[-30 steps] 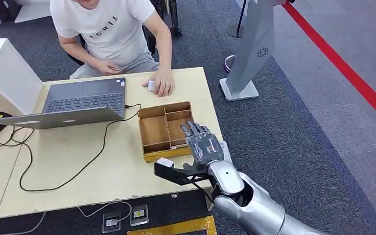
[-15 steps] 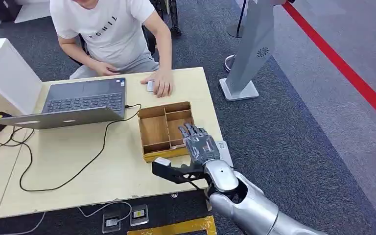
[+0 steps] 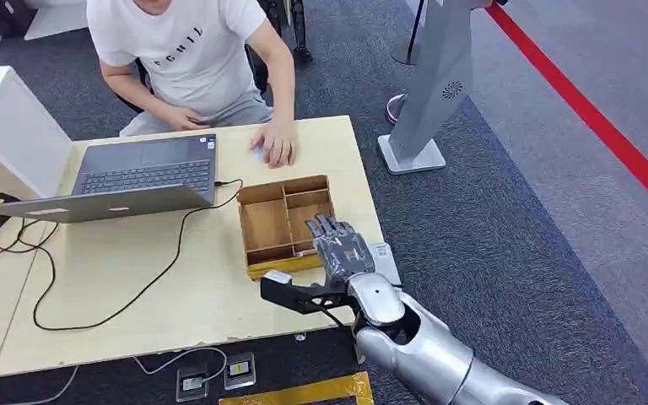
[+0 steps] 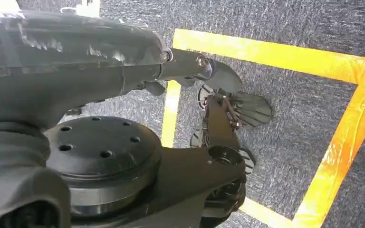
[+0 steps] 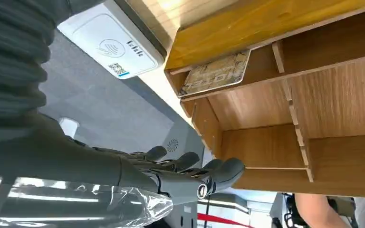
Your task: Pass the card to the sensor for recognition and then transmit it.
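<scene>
The card [image 5: 215,74], brownish and patterned, leans tilted in a small compartment of the wooden tray [image 3: 263,226], at the tray's corner nearest the robot and the table's right edge. In the right wrist view it rests against the tray's outer wall. Just beside that wall, outside the tray, lies the sensor [image 5: 109,45], a white flat reader with a wave symbol on its face; in the head view the sensor [image 3: 382,253] sits at the right edge of the table [image 3: 135,287].

The right hand [image 3: 337,245] hovers over the near right part of the tray, its fingers [image 5: 218,170] extended, slightly apart, and holding nothing. The card lies apart from them. The left hand [image 4: 228,102] hangs over dark carpet marked with yellow tape [image 4: 337,147]; it is open.

Farther along the table stands an open laptop [image 3: 126,179] with a black cable [image 3: 135,291] trailing across the surface. A person [image 3: 190,51] in a white shirt sits at the far side, one hand [image 3: 277,143] resting on the tabletop.
</scene>
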`<state>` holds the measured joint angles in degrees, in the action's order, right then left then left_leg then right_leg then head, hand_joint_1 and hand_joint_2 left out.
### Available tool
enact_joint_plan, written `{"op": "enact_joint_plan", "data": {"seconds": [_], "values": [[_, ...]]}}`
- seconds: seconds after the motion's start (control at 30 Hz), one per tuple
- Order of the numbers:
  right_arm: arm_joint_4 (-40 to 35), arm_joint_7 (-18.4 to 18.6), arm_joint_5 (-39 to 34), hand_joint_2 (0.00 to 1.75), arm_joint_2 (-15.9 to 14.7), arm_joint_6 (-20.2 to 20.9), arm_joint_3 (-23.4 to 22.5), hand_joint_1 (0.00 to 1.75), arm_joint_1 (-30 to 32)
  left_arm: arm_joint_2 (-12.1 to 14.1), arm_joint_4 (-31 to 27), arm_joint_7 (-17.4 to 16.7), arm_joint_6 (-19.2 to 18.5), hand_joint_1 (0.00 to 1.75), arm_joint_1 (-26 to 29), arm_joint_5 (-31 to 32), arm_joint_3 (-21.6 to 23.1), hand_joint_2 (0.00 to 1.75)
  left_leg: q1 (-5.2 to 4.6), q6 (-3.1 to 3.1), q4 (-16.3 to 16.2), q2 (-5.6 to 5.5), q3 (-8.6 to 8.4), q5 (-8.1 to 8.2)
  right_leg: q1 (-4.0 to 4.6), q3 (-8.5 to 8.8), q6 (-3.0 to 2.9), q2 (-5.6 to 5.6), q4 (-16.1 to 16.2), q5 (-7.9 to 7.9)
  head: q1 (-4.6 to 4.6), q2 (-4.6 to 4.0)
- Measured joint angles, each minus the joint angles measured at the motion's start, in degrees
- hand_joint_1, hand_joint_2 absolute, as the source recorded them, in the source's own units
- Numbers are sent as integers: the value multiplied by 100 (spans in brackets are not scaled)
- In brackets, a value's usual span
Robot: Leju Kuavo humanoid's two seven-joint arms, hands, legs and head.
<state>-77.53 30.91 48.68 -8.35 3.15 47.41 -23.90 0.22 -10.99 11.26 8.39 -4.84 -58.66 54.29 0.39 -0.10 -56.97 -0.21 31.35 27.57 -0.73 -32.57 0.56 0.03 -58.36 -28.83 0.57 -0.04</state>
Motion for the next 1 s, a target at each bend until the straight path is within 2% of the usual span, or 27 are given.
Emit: {"op": "enact_joint_plan", "data": {"seconds": [1.0], "values": [[470,-55,13,175,271,-2,17,0,-108,-7,0,0,-9,0,-9,144,76,0,0,0,0,0,0,0,0,0,0,1,-1,0,0,0]]}}
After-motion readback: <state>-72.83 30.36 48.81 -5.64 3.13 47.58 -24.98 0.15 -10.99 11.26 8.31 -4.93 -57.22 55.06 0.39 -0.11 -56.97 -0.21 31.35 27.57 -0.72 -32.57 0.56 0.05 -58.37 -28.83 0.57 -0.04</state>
